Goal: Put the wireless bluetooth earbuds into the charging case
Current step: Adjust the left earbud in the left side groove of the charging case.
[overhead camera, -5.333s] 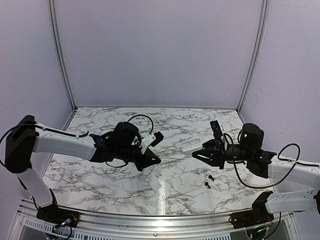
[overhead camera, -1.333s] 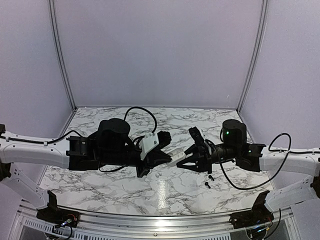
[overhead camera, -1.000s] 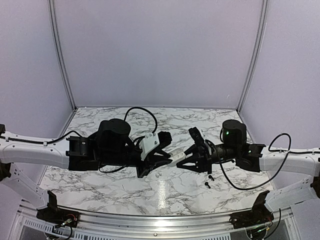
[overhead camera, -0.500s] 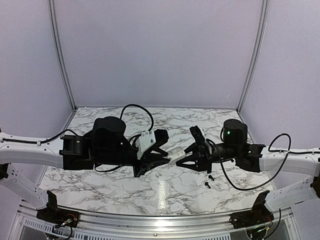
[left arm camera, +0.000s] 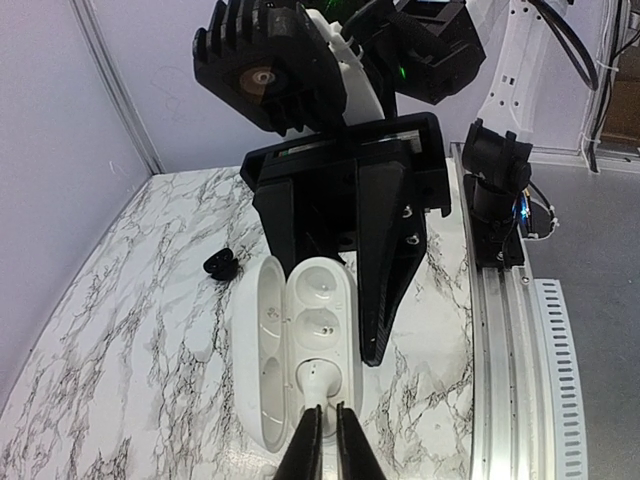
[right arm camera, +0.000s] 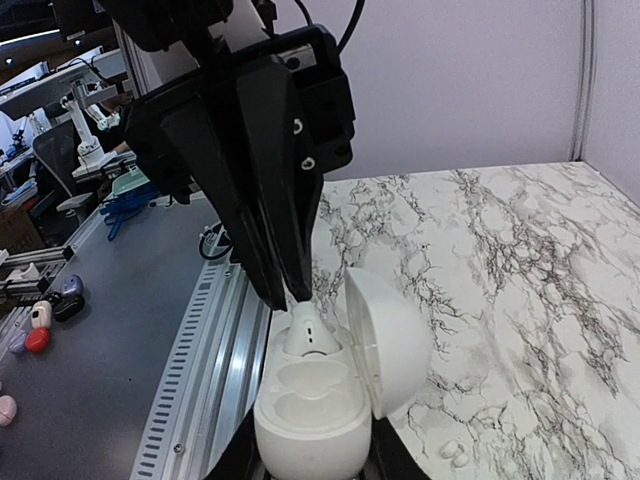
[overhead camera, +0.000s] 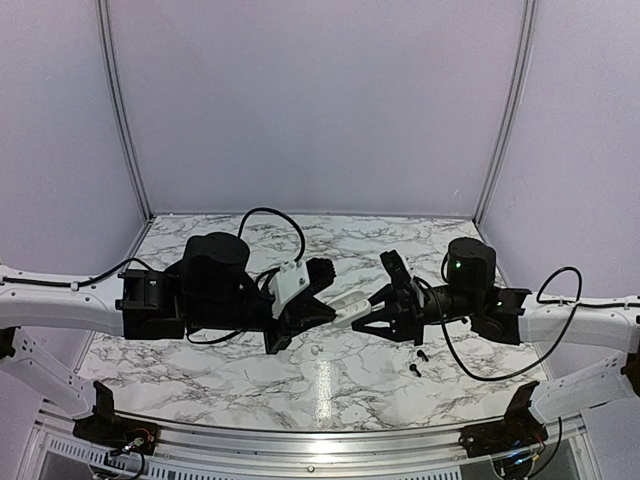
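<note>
My right gripper (overhead camera: 372, 317) is shut on the open white charging case (overhead camera: 350, 306) and holds it above the table's middle. In the right wrist view the case (right arm camera: 318, 412) sits between my fingers with its lid (right arm camera: 388, 338) swung open. My left gripper (left arm camera: 327, 416) is shut on the stem of a white earbud (left arm camera: 315, 376), whose head rests in the case's (left arm camera: 300, 345) near socket. The same earbud shows in the right wrist view (right arm camera: 306, 331). A second white earbud (overhead camera: 315, 352) lies on the table. Two black earbuds (overhead camera: 417, 361) lie by the right arm.
The marble table (overhead camera: 200, 350) has a metal rail (overhead camera: 300, 440) along its near edge. White walls with metal posts (overhead camera: 122, 120) close off the back and sides. One black earbud (left arm camera: 220, 263) shows beyond the case in the left wrist view.
Both arms have come to the table's middle, and the right gripper has lifted the case off the table. In the last second the left gripper shifted slightly left at the case.
</note>
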Controlling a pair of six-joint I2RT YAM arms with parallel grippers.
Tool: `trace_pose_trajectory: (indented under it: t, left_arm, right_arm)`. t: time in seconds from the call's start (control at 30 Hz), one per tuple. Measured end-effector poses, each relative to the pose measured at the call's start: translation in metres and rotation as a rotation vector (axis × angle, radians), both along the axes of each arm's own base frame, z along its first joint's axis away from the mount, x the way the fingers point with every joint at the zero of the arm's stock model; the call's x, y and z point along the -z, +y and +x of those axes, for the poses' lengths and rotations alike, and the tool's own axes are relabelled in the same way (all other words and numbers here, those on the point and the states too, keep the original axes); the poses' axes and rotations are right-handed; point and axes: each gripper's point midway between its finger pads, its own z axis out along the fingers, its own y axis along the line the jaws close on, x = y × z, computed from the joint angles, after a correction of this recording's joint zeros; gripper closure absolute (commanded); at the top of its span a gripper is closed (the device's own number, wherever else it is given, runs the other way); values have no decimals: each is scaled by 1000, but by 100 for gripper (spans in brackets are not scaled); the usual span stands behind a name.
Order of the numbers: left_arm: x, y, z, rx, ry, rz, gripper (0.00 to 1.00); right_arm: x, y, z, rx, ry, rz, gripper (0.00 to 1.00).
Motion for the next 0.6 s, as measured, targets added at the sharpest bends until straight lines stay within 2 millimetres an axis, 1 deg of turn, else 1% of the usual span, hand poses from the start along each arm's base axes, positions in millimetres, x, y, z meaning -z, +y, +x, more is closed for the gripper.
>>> trace_pose_trajectory:
  t: [0.6]
  left_arm:
    - [4, -3, 7, -30, -6, 32, 95]
  right_arm:
    - [1, 0, 0, 1, 4, -4, 100]
